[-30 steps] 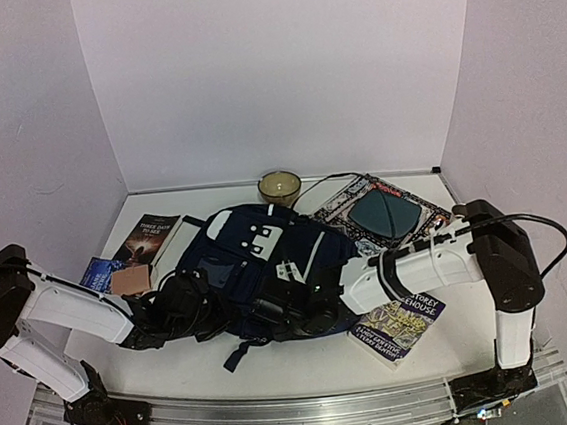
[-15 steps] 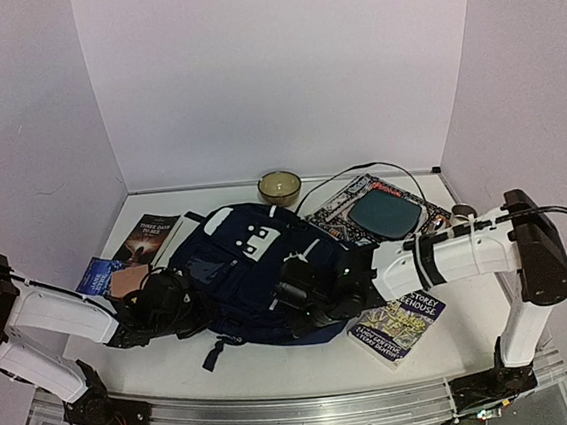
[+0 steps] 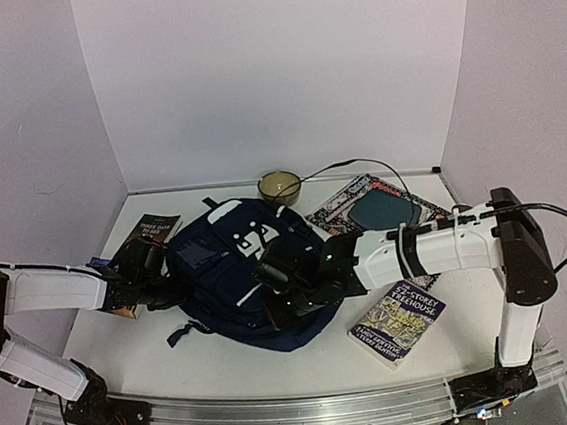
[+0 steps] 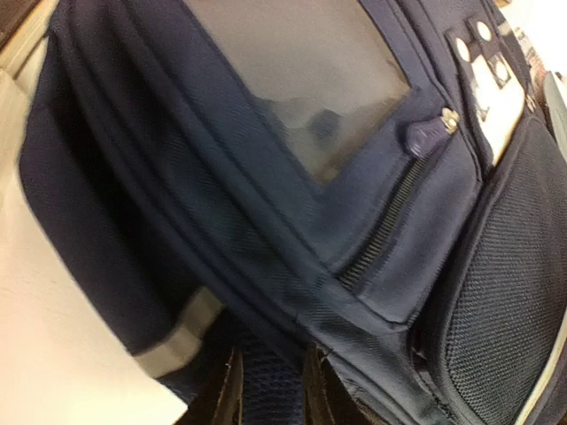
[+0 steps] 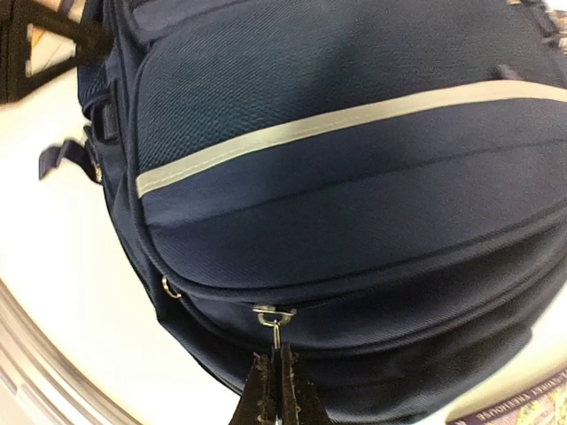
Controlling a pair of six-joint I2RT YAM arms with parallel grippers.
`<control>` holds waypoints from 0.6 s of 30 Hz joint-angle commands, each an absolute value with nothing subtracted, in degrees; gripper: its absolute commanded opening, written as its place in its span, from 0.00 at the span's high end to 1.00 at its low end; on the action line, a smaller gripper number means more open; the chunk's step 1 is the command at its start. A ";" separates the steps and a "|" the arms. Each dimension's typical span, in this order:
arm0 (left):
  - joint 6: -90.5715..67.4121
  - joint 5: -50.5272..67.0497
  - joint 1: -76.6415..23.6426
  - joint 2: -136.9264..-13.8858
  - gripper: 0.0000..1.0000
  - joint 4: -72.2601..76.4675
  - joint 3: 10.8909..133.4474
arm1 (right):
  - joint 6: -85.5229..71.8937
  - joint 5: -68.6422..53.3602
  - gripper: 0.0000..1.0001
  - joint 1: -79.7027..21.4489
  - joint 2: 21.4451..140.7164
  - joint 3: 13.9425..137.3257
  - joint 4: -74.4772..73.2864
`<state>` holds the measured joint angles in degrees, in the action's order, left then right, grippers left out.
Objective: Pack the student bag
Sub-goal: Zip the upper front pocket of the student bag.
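Note:
The student bag [image 3: 236, 262], a navy backpack with a white patch and a pale stripe, lies in the middle of the table and fills both wrist views [image 4: 337, 177] [image 5: 354, 177]. My left gripper [image 3: 158, 285] is at the bag's left side. Its fingers [image 4: 232, 394] stand a little apart, open, with navy mesh fabric showing in the gap [image 4: 270, 390]. My right gripper [image 3: 277, 298] is at the bag's near edge, shut on the metal zipper pull [image 5: 275, 326] of a closed zip; its tips [image 5: 275, 367] are pressed together.
A bowl [image 3: 279, 184] stands behind the bag. A dark book [image 3: 150, 233] lies at the left, a magazine with a teal pad [image 3: 384, 211] at the back right, and a treehouse book [image 3: 400, 322] at the near right. A black cable [image 3: 359, 165] runs along the back.
The left arm has drawn back toward its base and the bag has shifted back and to the left. The left fingers have parted from shut. The right gripper keeps hold of the zipper pull.

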<state>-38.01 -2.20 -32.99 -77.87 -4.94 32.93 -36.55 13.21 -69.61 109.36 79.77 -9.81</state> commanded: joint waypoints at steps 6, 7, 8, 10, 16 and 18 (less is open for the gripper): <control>-51.72 6.54 -33.08 -61.49 0.46 -6.84 28.82 | -35.48 5.90 1.00 -69.35 115.73 87.33 -6.96; -53.86 7.42 -33.47 -59.70 0.46 -6.09 27.64 | -35.50 5.68 1.00 -69.35 116.06 87.56 -6.65; -55.94 7.83 -34.07 -58.08 0.45 -5.20 26.68 | -35.45 5.52 1.00 -69.39 116.30 87.70 -6.36; -59.83 7.91 -36.05 -55.82 0.44 -2.39 24.54 | -35.37 5.33 1.00 -69.39 116.45 87.66 -5.99; -67.09 5.17 -42.56 -58.03 0.44 6.50 21.08 | -34.98 5.36 1.00 -69.38 116.54 87.75 -5.54; -68.31 4.79 -43.87 -60.29 0.44 8.84 20.83 | -34.89 5.22 1.00 -69.39 116.51 87.97 -5.42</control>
<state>-62.17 5.90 -41.37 -57.38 0.24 21.64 -35.73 6.44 -69.12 115.94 85.38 -6.19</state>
